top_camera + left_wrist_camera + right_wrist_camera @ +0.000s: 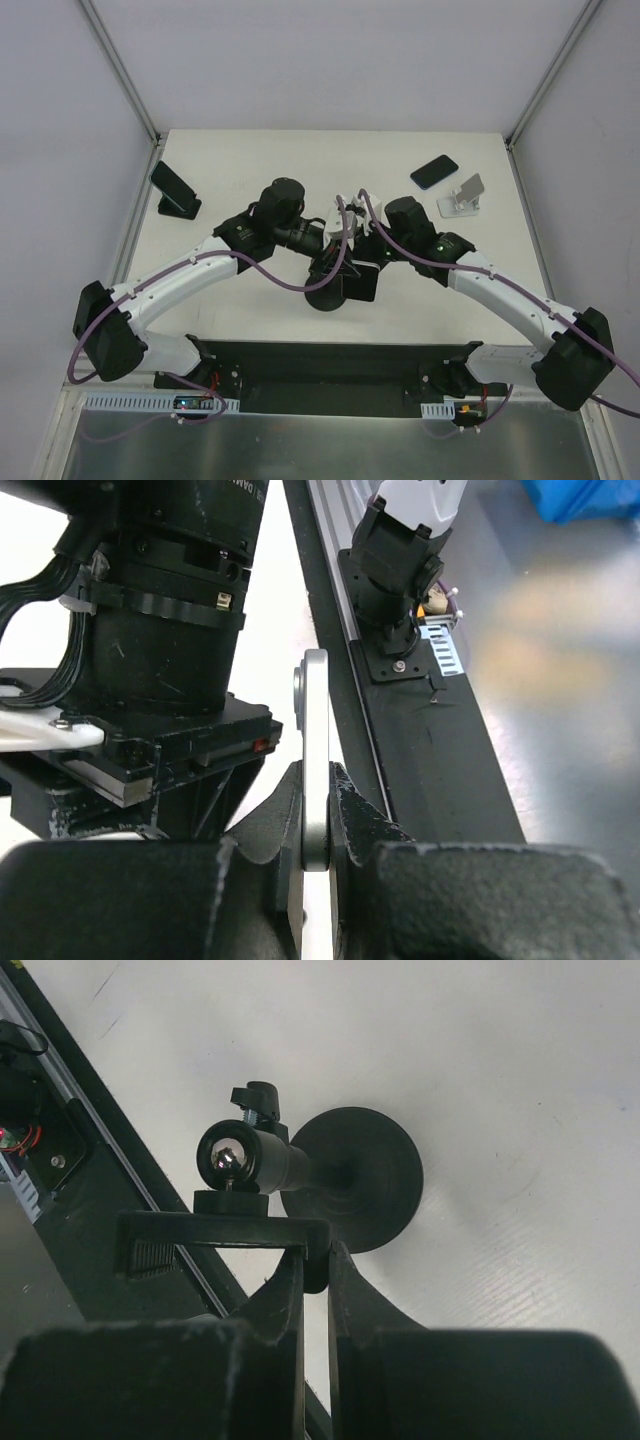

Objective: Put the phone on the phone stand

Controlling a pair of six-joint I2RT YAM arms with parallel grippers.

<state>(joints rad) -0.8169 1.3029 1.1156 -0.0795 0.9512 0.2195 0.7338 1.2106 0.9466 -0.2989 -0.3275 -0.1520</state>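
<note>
The phone, seen edge-on with a silver rim, is clamped between my left gripper's fingers. In the top view it is the dark slab at the table's middle, where both grippers meet. The black phone stand has a round disc base on the table, a post with a ball joint and a knob. My right gripper is shut on the end of the stand's flat clamp bar. The stand's base shows in the top view, beside my left gripper and right gripper.
Another phone leans on a black stand at the far left. A dark blue phone lies flat at the far right, next to a silver stand. The black base rail runs along the near edge. White walls enclose the table.
</note>
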